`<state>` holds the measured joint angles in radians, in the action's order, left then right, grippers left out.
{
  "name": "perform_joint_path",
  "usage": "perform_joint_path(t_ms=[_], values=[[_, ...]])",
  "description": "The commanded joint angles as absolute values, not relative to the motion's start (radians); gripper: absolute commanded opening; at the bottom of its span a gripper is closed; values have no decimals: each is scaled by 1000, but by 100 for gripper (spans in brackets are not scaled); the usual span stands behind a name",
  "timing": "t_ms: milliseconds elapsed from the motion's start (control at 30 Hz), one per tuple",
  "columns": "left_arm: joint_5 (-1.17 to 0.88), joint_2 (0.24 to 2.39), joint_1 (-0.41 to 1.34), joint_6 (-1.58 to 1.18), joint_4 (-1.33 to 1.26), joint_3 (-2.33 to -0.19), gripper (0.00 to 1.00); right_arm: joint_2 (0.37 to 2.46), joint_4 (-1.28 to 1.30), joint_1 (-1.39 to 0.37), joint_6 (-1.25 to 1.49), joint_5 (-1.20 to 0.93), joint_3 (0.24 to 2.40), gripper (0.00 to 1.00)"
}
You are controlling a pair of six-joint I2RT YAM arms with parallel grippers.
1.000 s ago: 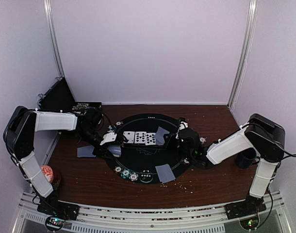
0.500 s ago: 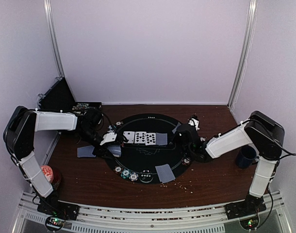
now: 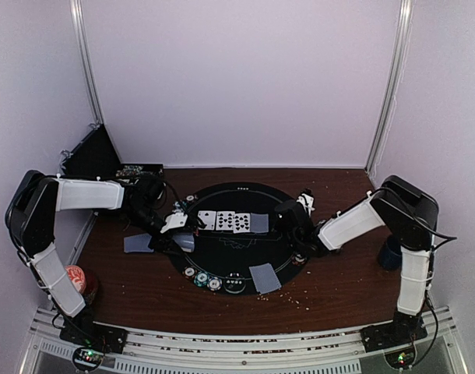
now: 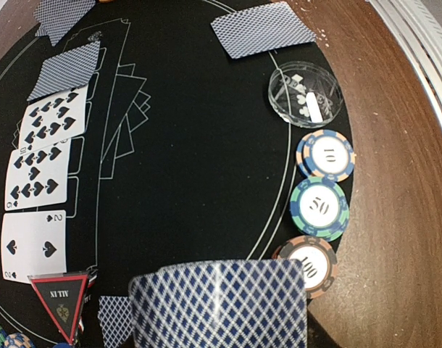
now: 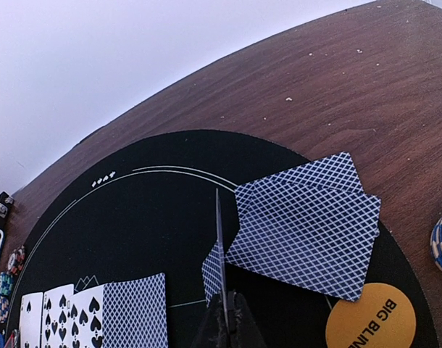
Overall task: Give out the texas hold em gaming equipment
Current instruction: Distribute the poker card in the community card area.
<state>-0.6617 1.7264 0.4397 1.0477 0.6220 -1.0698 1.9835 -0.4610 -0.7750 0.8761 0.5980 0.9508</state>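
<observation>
The right gripper is clenched on a playing card held edge-on, and two face-down cards lie just right of it. The left gripper grasps blue-backed cards, with striped poker chips ahead to its right.

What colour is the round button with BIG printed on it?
Orange, with black lettering. The button shows best in the right wrist view.
</observation>
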Motion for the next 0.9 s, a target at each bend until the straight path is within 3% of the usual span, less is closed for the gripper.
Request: perform_joint_path(t_ms=[0, 600, 767, 867], values=[[-676, 1739, 440, 1049, 614, -1082, 47, 2016, -446, -769, 904, 575, 985, 1], [-678, 1740, 440, 1049, 614, -1083, 47, 2031, -457, -769, 932, 483, 969, 9], [-678, 1741, 440, 1048, 614, -1083, 47, 2022, -454, -768, 929, 489, 961, 8], [-677, 1744, 441, 1049, 614, -1083, 47, 2014, -471, -759, 937, 477, 946, 2]])
